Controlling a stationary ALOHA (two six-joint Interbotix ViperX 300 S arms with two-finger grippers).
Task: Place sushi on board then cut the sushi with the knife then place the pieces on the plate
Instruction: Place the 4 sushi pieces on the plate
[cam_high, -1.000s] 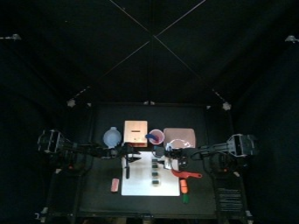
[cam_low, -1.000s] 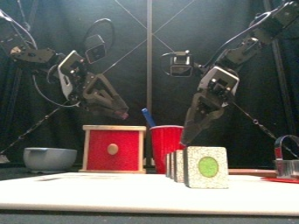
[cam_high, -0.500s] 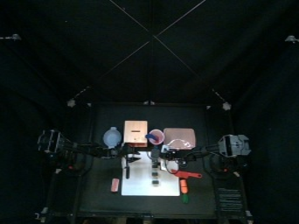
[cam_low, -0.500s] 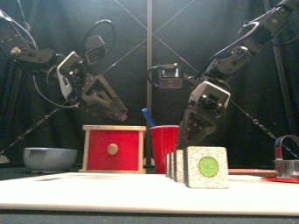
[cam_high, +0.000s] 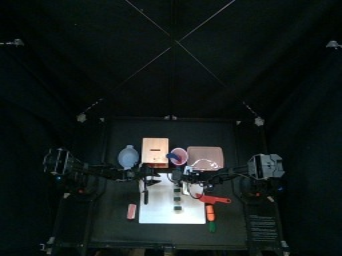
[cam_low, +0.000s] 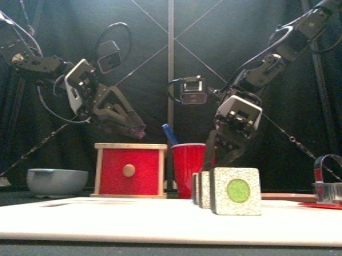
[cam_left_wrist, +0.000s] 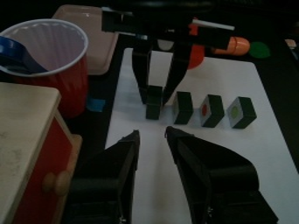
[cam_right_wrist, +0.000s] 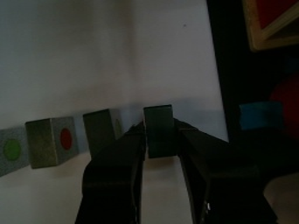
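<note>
while l fingers (cam_left_wrist: 117, 171) hang released, r fingers (cam_right_wrist: 126, 171) sit parted astride end sushi pc (cam_right_wrist: 159, 122).

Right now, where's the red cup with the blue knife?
In the front view, the red cup stands mid-table, just right of the pale wooden box and behind the toy sushi blocks.

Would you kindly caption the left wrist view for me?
Right gripper straddling the end sushi piece on the white cutting board.
</note>
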